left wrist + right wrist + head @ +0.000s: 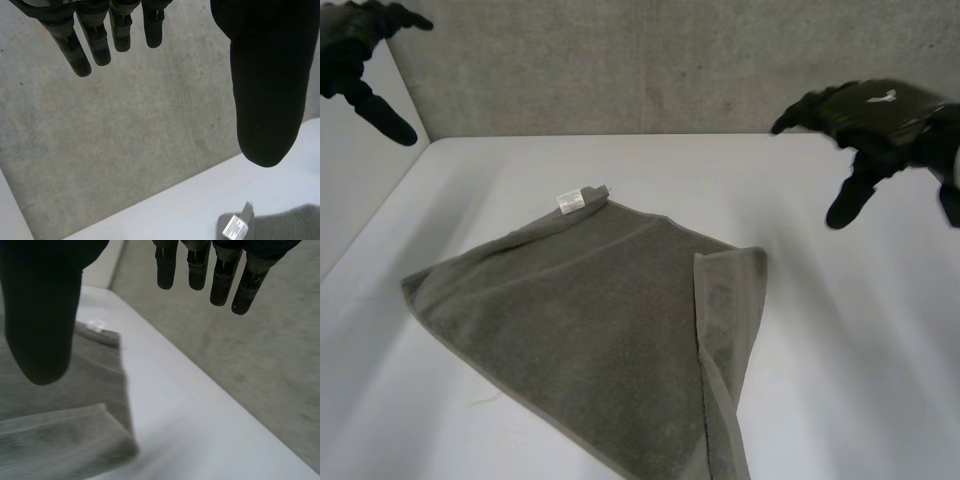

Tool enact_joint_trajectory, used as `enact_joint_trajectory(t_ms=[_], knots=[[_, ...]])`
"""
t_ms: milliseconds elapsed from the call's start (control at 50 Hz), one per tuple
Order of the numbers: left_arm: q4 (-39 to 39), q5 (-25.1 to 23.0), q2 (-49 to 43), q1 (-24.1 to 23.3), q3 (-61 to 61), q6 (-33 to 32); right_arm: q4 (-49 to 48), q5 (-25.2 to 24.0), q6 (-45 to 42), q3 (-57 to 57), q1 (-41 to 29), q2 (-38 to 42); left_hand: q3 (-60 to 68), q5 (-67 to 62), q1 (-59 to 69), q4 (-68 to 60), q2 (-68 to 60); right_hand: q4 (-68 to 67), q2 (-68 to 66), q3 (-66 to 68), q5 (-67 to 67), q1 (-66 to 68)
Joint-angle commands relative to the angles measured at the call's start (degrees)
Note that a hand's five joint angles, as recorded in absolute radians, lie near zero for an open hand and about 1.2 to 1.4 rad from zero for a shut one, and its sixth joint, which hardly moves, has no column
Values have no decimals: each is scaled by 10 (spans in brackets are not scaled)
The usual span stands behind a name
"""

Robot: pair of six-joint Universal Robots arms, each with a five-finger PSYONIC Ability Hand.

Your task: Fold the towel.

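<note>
Nearest me, the grey towel (590,330) lies flat on the white desk (850,380). It covers the lower middle of the frame, and its near edge runs off the bottom. Its right side is turned over on itself: a narrow flap (728,300) lies on top, running from the right corner down toward the bottom edge. The far corner, just above centre, carries a small white label (570,199).

Further back, both hands hang in the air, well apart from the towel and from each other. The right hand (875,115) is at the upper right of the frame, over bare desk, beyond and to the right of the folded corner. Its fingers are straight and its thumb (45,315) stands wide of them, gripping nothing. In its wrist view the flap and the labelled corner lie past the thumb, not touching it.

The left hand (350,45) is in the upper left corner, out past the desk's left edge. It is spread the same way, with its fingers (100,40) straight. In its wrist view the labelled corner lies well beyond the thumb tip.

Behind everything stands a grey concrete wall (620,60).
</note>
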State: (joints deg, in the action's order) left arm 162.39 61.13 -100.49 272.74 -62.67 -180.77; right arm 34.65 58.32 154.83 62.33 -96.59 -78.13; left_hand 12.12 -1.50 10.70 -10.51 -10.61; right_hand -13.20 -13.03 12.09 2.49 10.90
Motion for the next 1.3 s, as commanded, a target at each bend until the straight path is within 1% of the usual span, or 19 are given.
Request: enact_joint_trajectory(t_ms=[20,180,360,420,460,520,660,760,800,920,940,960,980,1000,1020,1200,1240,1260,1300], knots=[[-1,0,-51,1,11,-55,0,-14,-48,35,-68,25,8,-14,22,-24,-23,32,30,-21,-25,-9],[-2,1,-110,1,26,-97,-5,-7,-91,69,-145,77,11,-17,25,-27,-26,32,30,-21,-25,-9],[-1,7,-196,5,51,-147,-41,-14,-135,110,-163,107,33,-39,47,-49,-48,32,30,-21,-25,-9],[-1,15,-223,5,52,-165,-64,-16,-180,152,-162,111,52,-58,66,-68,-67,32,30,-21,-25,-9],[-1,29,-244,8,52,-179,-81,-15,-240,196,-162,113,140,-146,154,-156,-155,32,30,-21,-25,-9],[0,43,-260,10,50,-187,-89,-15,-296,235,-160,113,204,-211,219,-221,-220,32,30,-21,-25,-9],[1,50,-276,17,33,-187,-92,-17,-364,296,-155,113,210,-216,224,-226,-225,-34,-36,45,42,57],[13,50,-277,17,15,-183,-105,-44,-389,328,-153,115,210,-216,224,-226,-225,-102,-103,113,109,125],[17,50,-277,15,10,-183,-127,-76,-400,349,-152,118,210,-216,224,-226,-225,-155,-157,166,162,178],[32,49,-271,12,-24,-183,-167,-102,-404,374,-151,126,203,-209,217,-219,-218,-268,-270,279,275,291],[40,49,-269,12,-33,-183,-179,-106,-404,380,-150,128,201,-208,216,-217,-216,-330,-332,341,337,353],[40,49,-269,12,-33,-183,-191,-109,-403,382,-149,128,201,-208,216,-217,-216,-450,-452,461,458,473],[47,49,-265,14,-43,-183,-191,-109,-403,382,-149,128,198,-204,212,-214,-213,-452,-453,463,459,475],[47,49,-265,14,-43,-183,-200,-114,-402,382,-147,128,198,-204,212,-214,-213,-605,-606,616,612,628],[52,49,-257,16,-52,-183,-208,-122,-402,381,-146,128,198,-204,212,-214,-213,-667,-669,678,675,690],[73,43,-202,25,-130,-184,-220,-136,-377,358,-111,126,186,-192,200,-202,-201,-668,-670,679,675,691],[78,40,-191,25,-148,-185,-221,-130,-316,331,-89,127,183,-189,197,-199,-198,-668,-670,679,675,691],[85,34,-179,25,-167,-186,-221,-130,-315,331,-89,127,174,-181,189,-191,-190,-668,-670,679,675,691],[93,25,-168,25,-186,-187,-232,-114,-211,301,-58,126,173,-179,187,-189,-188,-668,-670,679,675,691]])
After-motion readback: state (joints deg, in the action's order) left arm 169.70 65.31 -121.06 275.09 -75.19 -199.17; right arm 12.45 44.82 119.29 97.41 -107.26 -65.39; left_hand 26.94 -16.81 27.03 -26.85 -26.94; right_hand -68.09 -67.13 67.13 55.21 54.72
